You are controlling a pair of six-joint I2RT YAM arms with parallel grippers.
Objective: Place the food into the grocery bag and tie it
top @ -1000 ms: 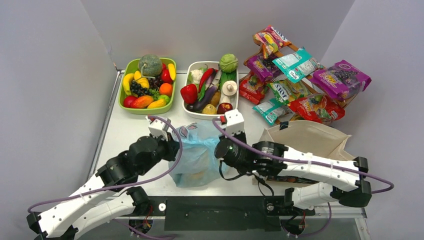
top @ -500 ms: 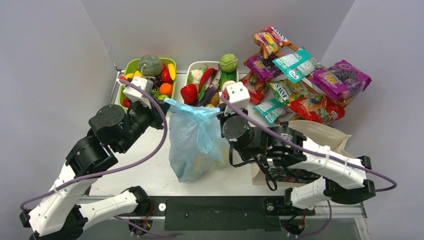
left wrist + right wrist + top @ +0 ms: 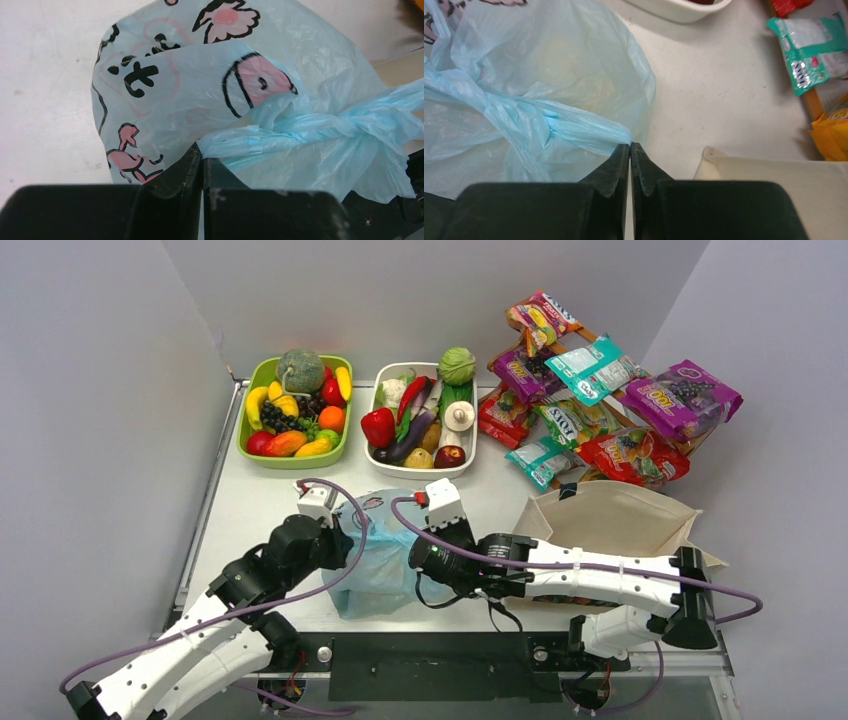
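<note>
Jaws of both arms are clamped shut, each on a twisted handle (image 3: 280, 135) of the grocery bag (image 3: 375, 560), held between them. A knot (image 3: 357, 127) is seen just ahead; food (image 3: 559, 65) inside; only tightening is judged left.

Green rounded plastic tray (image 3: 292, 462) and white rounded plastic tray (image 3: 420, 473) side by side at far edge of white table (image 3: 255, 510). Beige canvas tote (image 3: 610, 515) at right.
</note>
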